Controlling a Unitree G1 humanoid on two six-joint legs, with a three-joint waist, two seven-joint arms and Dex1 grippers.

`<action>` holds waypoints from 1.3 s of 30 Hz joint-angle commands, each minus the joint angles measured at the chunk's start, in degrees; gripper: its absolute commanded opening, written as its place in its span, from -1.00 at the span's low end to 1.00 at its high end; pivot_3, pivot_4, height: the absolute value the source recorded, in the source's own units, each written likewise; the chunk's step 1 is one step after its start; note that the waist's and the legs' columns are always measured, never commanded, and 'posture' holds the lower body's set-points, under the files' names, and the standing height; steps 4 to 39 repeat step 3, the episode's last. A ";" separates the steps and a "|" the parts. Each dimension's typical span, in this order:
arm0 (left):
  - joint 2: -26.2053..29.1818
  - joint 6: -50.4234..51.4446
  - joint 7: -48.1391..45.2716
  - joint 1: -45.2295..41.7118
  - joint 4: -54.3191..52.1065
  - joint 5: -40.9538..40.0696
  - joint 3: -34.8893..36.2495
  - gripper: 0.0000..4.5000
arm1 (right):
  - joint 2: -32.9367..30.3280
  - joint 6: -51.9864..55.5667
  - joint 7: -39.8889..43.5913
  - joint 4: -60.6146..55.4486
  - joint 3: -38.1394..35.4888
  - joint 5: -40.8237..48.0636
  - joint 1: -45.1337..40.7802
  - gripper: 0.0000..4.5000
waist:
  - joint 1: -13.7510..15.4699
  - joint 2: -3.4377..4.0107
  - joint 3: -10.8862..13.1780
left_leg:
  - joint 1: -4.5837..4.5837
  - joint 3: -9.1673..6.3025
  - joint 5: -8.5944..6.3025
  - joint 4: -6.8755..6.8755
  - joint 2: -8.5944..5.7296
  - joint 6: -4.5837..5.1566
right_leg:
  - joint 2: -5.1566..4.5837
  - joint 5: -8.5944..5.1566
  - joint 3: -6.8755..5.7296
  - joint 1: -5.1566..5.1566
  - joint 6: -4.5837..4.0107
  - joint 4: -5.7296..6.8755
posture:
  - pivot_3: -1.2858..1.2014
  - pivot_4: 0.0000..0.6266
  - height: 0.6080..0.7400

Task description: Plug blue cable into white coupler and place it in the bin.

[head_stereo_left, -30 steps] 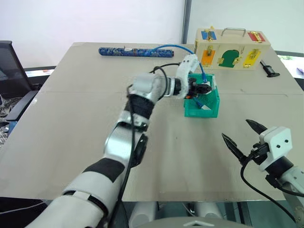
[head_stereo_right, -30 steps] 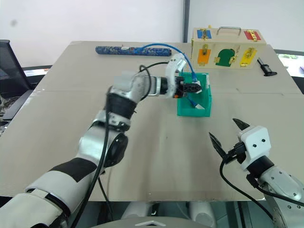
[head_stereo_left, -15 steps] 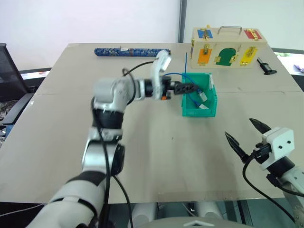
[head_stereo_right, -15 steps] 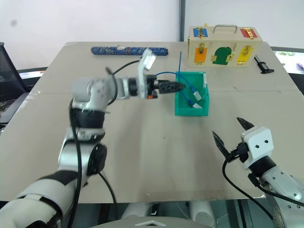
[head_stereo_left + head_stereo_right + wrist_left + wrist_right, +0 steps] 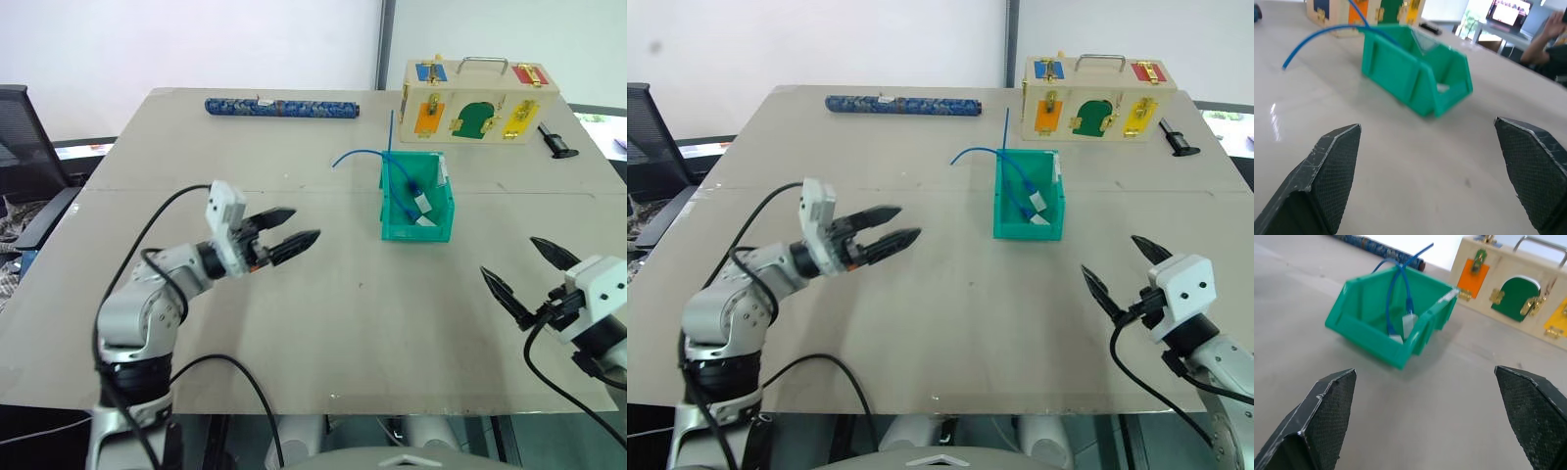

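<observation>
Bin (image 5: 416,211) on tabletop (image 5: 313,323), cable (image 5: 1400,298) and coupler (image 5: 1408,324) lying inside, cable ends spilling over rim. Left pincer (image 5: 294,227) wide, empty, well left of bin. Right pincer (image 5: 529,279) wide, empty, near front edge.

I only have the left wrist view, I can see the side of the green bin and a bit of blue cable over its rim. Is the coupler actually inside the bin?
Observer: Yes. In the right wrist view the white coupler lies inside the bin, with the blue cable running down to it.
Operator: Does all the cable sit inside?
Observer: No. From the head camera, its far end hangs out over the back rim onto the table.
Operator: Where is the other arm?
Observer: The right gripper is open, off to the bin's near right, holding nothing.
Operator: And mine?
Observer: The left gripper is open and empty, away to the bin's left.
</observation>
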 commanded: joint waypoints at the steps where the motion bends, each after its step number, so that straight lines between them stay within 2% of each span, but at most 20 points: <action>1: 2.57 -3.76 -2.49 2.90 -0.85 -0.56 1.99 0.99 | -1.80 -3.21 3.12 1.02 -5.07 1.01 2.61 1.00 | 0.03 0.00 0.00 | 0.00 0.03 0.00 0.01 0.00 0.00 | -0.01 0.00 0.01 0.00 0.00 0.00 | 0.03 -0.52 0.97; 3: 4.59 -6.49 -3.91 5.25 0.83 1.01 1.78 0.99 | -2.81 -4.71 4.87 3.11 -7.01 1.09 3.92 1.00 | 0.04 -0.01 0.00 | 0.04 0.13 -0.01 0.01 0.05 0.01 | 0.01 0.00 0.02 0.02 0.01 0.00 | 0.03 -0.52 0.97; 39: 4.59 -6.49 -3.91 5.25 0.83 1.01 1.78 0.99 | -2.81 -4.71 4.87 3.11 -7.01 1.09 3.92 1.00 | 0.04 -0.01 0.00 | 0.04 0.13 -0.01 0.01 0.05 0.01 | 0.01 0.00 0.02 0.02 0.01 0.00 | 0.03 -0.52 0.97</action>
